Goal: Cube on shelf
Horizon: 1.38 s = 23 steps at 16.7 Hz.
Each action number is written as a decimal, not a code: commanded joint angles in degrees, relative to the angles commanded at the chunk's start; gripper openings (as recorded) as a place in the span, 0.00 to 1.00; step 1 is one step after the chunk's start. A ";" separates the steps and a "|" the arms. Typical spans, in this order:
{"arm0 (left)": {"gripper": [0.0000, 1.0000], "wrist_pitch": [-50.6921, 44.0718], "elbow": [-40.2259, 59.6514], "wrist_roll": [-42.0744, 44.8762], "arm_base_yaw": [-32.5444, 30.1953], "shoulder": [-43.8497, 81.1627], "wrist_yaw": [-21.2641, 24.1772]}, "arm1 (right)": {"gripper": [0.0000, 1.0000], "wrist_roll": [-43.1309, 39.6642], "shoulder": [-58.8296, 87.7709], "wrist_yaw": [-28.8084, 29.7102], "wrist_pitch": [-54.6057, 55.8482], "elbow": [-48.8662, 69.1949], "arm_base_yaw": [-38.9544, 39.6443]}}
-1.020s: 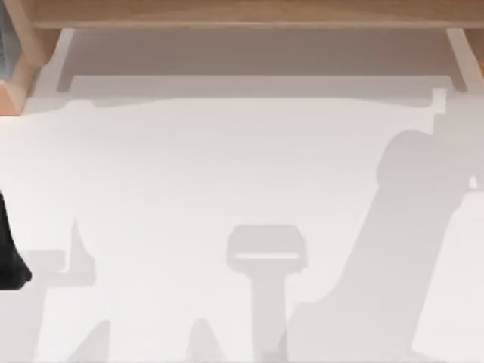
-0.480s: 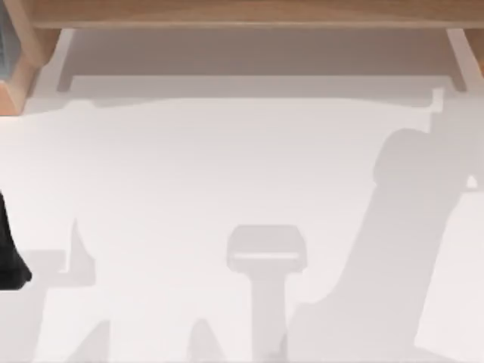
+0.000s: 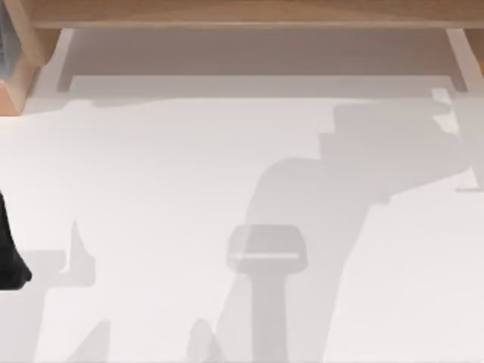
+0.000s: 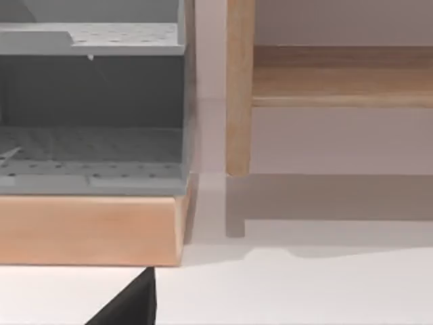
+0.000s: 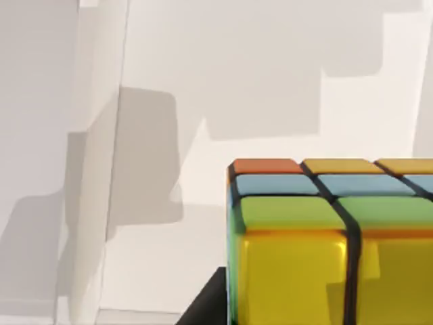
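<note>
The cube [image 5: 331, 237] sits very close in the right wrist view, showing yellow, green, blue and orange squares with dark lines between them. My right gripper [image 5: 318, 315] is shut on it, and one dark finger [image 5: 206, 305] rests against its side above the white table. The shelf [image 3: 242, 11] runs as a long light-brown board along the far edge of the top view. Its left side support [image 4: 239, 88] and board [image 4: 338, 74] face the left wrist camera. My left arm [image 3: 9, 257] is parked at the table's left edge.
A grey perforated rack [image 4: 91, 101] on a wooden base [image 4: 88, 230] stands just left of the shelf. The white table [image 3: 151, 189] carries broad grey shadows of the arms and the camera.
The right arm's shadow on the table has swung from the right side toward the middle. The left arm has stayed still.
</note>
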 joint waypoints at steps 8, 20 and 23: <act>1.00 0.00 0.00 0.00 0.00 0.00 0.00 | 0.00 3.48 -14.92 8.21 17.49 -24.44 17.88; 1.00 0.00 0.00 0.00 0.00 0.00 0.00 | 0.00 9.94 -10.74 24.02 77.48 -53.21 48.61; 1.00 0.00 0.00 0.00 0.00 0.00 0.00 | 0.00 11.36 -7.63 28.04 94.63 -56.55 53.51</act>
